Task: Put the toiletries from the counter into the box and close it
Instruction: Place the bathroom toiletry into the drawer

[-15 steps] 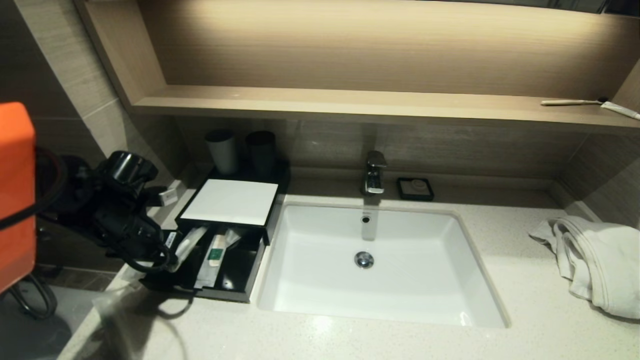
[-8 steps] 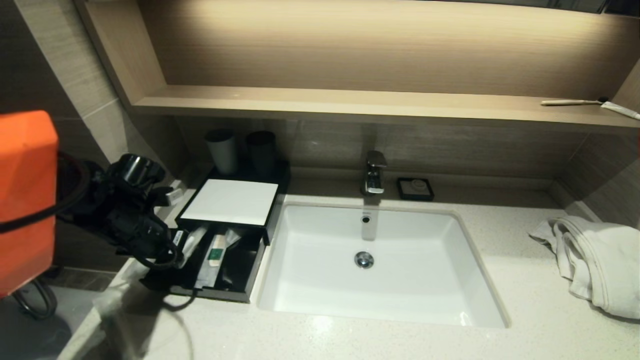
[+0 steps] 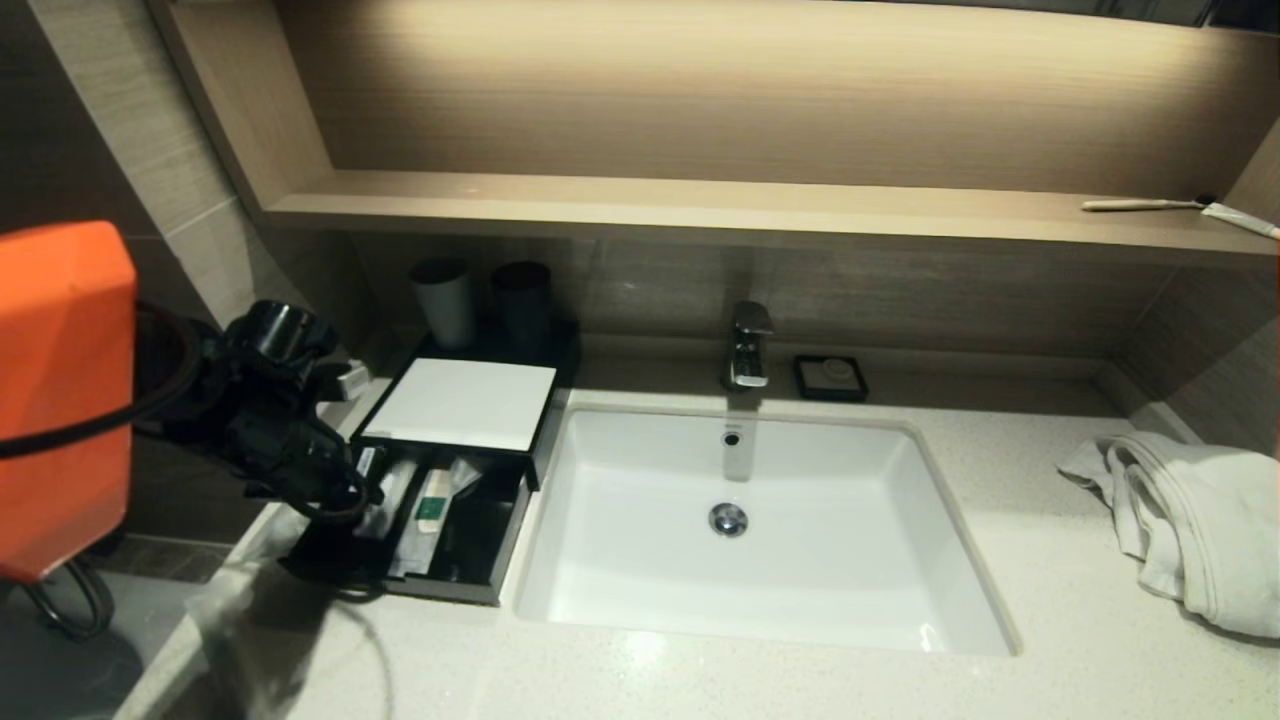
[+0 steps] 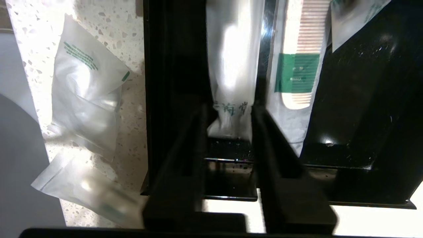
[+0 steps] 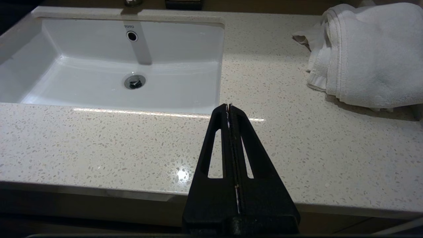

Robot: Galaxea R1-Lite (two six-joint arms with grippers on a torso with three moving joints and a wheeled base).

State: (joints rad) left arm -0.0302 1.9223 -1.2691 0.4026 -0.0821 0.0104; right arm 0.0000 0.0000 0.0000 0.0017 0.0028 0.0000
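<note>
Over box [image 3: 440, 520], far left | left gripper [image 4: 229, 132] opening over packet [image 4: 231, 76] | comb [image 4: 299, 62] in | two pouches [image 4: 87, 96] left on counter [image 4: 132, 43], box open | right gripper [image 5: 228, 109] clenched, idle near edge

The left arm [image 3: 255, 420] is a black jointed body with a glossy round cap, looping black cables and an orange shell behind it, while both grippers have matte black, wedge-shaped fingers [image 5: 228, 148].

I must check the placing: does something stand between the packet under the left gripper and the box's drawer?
Nothing visible does. The left gripper has let go of the white packet in the open drawer, beside the comb.
</note>
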